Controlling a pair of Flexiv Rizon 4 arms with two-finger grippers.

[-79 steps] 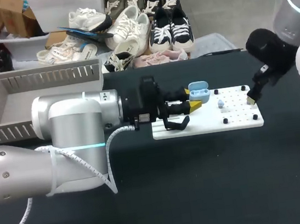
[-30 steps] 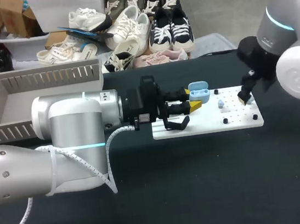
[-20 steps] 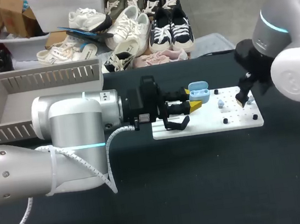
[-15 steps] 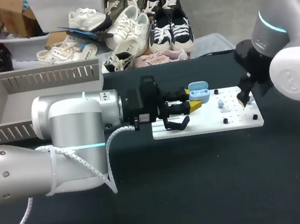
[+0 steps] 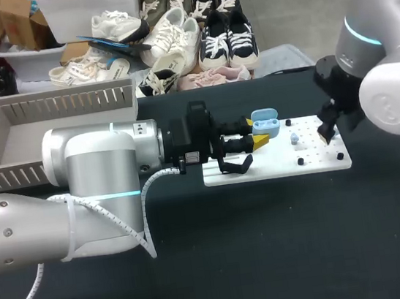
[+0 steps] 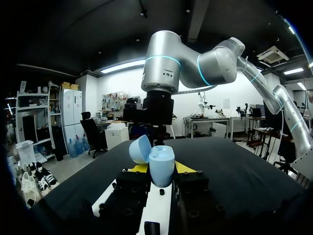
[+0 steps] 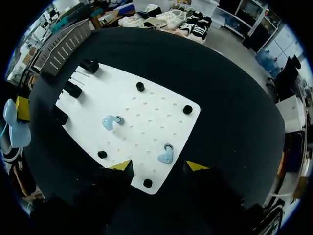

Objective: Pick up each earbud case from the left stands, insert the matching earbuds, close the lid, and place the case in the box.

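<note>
Earbud case [image 6: 161,164], pale blue with its lid [image 6: 140,148] hinged open, stands upright in the grip of your left hand [image 5: 259,140]. Both yellow-tipped fingers press against its sides, at the left end of the white pegboard [image 5: 276,166]. Black stands [image 7: 73,89] line that same end of the pegboard, just beside the case.

Two pale blue earbuds lie loose on the pegboard, well apart from the case. You see the far earbud [image 7: 110,122] near the pegboard's middle and the near earbud [image 7: 165,157] toward its right end, each against a small peg.

Your right hand [image 5: 325,133] hangs over the near earbud with its fingers spread, one yellow tip to either side. The wrist view does not settle whether either tip touches it. Black posts [image 7: 187,109] stand at scattered holes on the pegboard.

The pegboard rests flat on the black worktop [image 5: 272,250]. Your left arm [image 5: 94,185] reaches across the worktop from the left to the pegboard's end. Behind that arm, at the worktop's far left, sits the slatted grey box [image 5: 61,101], well apart from the case.
</note>
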